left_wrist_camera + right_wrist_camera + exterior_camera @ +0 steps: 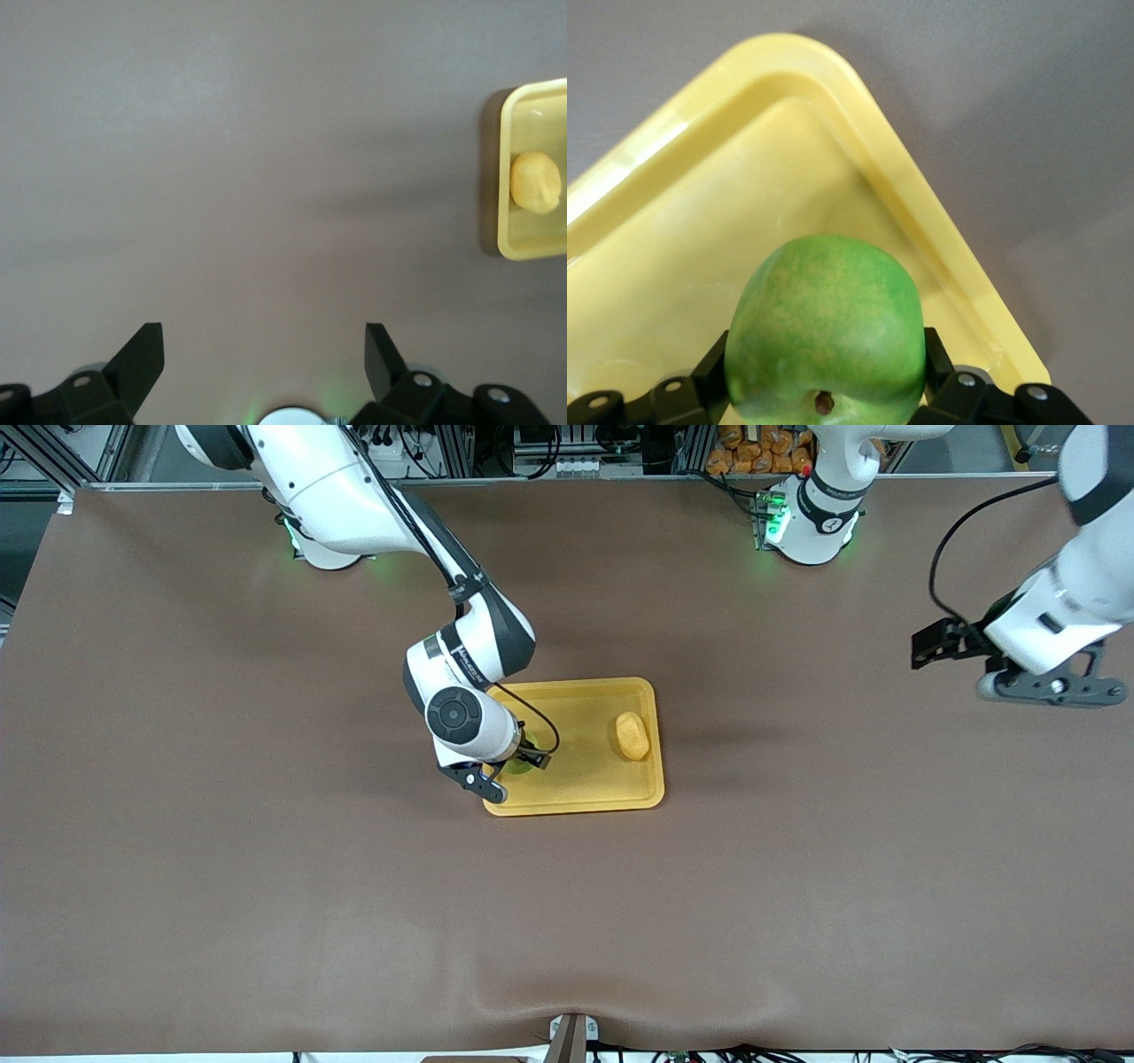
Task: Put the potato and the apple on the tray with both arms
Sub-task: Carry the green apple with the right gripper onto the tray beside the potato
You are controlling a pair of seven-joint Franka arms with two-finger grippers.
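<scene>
Gripping the small round bright green apple (826,332) between its two black fingers, the right gripper (512,766) sits low over the flat rectangular yellow-orange plastic tray (585,793), at the tray's end toward the right arm's side of the table. The right wrist view shows the fingers pressed against the fruit's two flanks, with the stem dimple facing the camera and the tray floor close beneath — a placement, I judge, that lacks only the release. Whether the apple already touches the tray cannot be told.

At the tray's other end, toward the left arm, the small oblong yellow-orange potato (633,735) lies on the tray floor just inside the low rim, free of any gripper. That half of the job looks finished. Setting the two items at separate ends keeps them well apart, so the descending gripper has room.

Well clear of the tray, the left gripper (1045,684) hangs above bare brown table (266,886) near the left arm's end, its fingers spread wide and holding nothing — still drawing back, and out of the other arm's way.
</scene>
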